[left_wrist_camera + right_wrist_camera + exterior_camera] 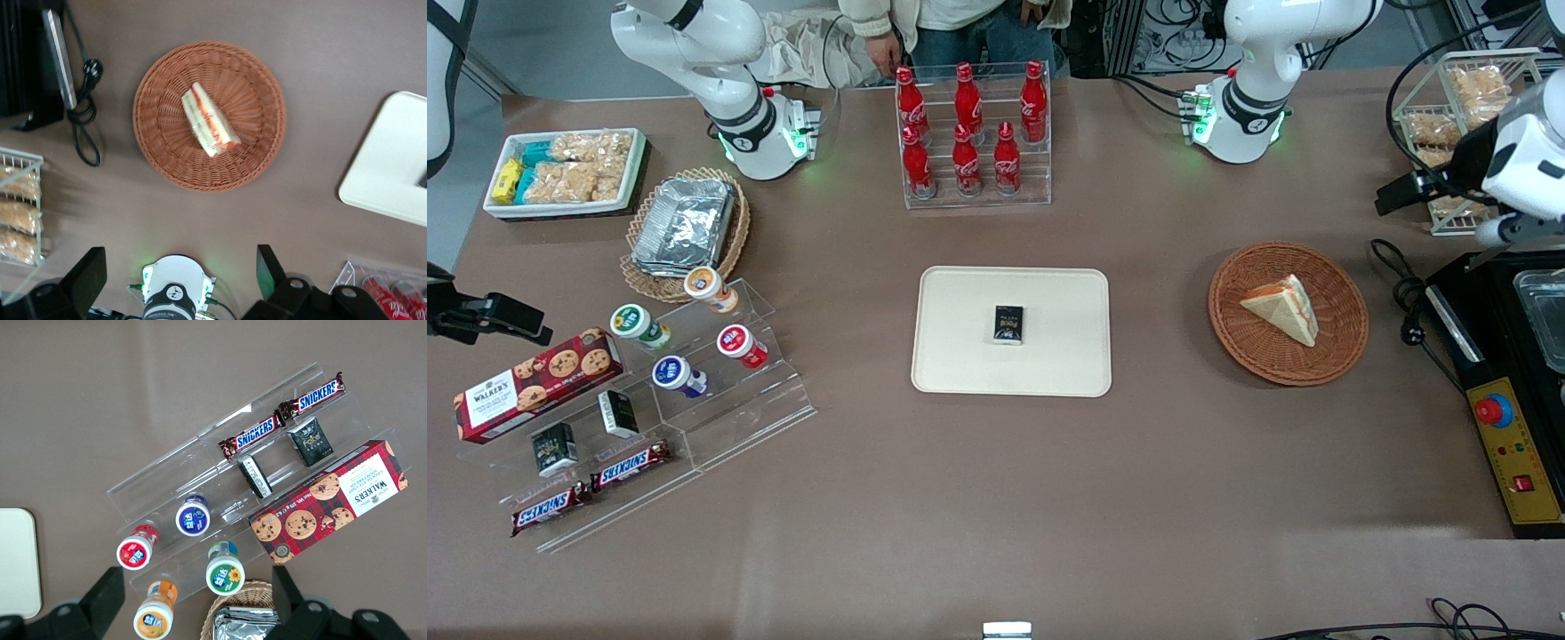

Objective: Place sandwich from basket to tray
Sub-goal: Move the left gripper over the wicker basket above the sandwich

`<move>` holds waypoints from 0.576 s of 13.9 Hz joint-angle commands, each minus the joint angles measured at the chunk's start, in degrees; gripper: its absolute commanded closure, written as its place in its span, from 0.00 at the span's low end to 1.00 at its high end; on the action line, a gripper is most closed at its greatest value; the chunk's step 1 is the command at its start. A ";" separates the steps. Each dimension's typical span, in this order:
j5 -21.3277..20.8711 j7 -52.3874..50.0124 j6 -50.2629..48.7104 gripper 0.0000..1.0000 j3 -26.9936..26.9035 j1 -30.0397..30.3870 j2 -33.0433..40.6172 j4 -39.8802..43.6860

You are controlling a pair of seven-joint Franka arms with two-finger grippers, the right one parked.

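The sandwich (1282,308), a white wedge with orange and green filling, lies in the round reddish-brown basket (1263,354) toward the working arm's end of the table. The wrist view looks straight down on the sandwich (209,120) and the basket (167,155). My gripper (1392,197) hangs high above the table beside the basket, farther from the front camera than it. The gripper (180,267) is open and holds nothing. The cream tray (960,356) lies mid-table with a small black box (1009,324) on it. One end of the tray (387,173) shows in the wrist view.
A wire rack of snack packets (1463,116) and a black device with a cable (1409,307) stand close to my gripper. A rack of cola bottles (971,133) stands farther from the front camera than the tray. An acrylic stand of cups and snacks (720,391) is toward the parked arm's end.
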State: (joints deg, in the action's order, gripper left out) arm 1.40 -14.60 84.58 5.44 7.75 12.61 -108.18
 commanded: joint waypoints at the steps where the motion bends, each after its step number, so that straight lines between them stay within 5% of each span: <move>1: 0.89 -11.01 8.38 0.00 1.50 0.78 11.45 -15.36; 8: -0.17 -18.44 11.74 0.00 3.00 0.78 12.26 -20.22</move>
State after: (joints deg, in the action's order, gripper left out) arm 1.42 -31.08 94.53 7.45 7.98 23.53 -126.54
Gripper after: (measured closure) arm 0.000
